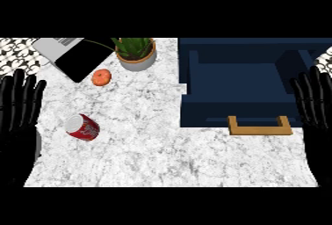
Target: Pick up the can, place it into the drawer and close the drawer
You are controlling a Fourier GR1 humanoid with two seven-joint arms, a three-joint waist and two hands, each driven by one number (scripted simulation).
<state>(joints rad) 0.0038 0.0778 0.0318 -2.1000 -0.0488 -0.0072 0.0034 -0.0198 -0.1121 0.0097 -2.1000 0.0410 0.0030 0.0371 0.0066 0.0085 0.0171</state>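
Resting at the view's left edge, the left hand (19, 103) has its fingers straight and released, pointing up the counter, holding nothing. Just to the right of that hand and a little lower than its fingertips lies the can (82, 127), red with pale markings, standing upright on the marble counter (149, 149). Seen from above, its long axis appears to run on a slant, the pale top toward the upper left and the red body toward the lower right.

The right hand (314, 99) rests at the opposite edge, fingers likewise straight and empty, partly over the open drawer (233, 83). That drawer, dark blue with a wooden handle (258, 126) at its near side, lies well apart from the can, across the counter to the right.

So the left hand is plainly the nearer one, and I judge the pick falls to it: a short reach rightward and down, closing across the can's upright body.

Farther up the counter sit an orange (100, 78), a potted plant (135, 53) and a dark board (81, 61), all clear of that path.
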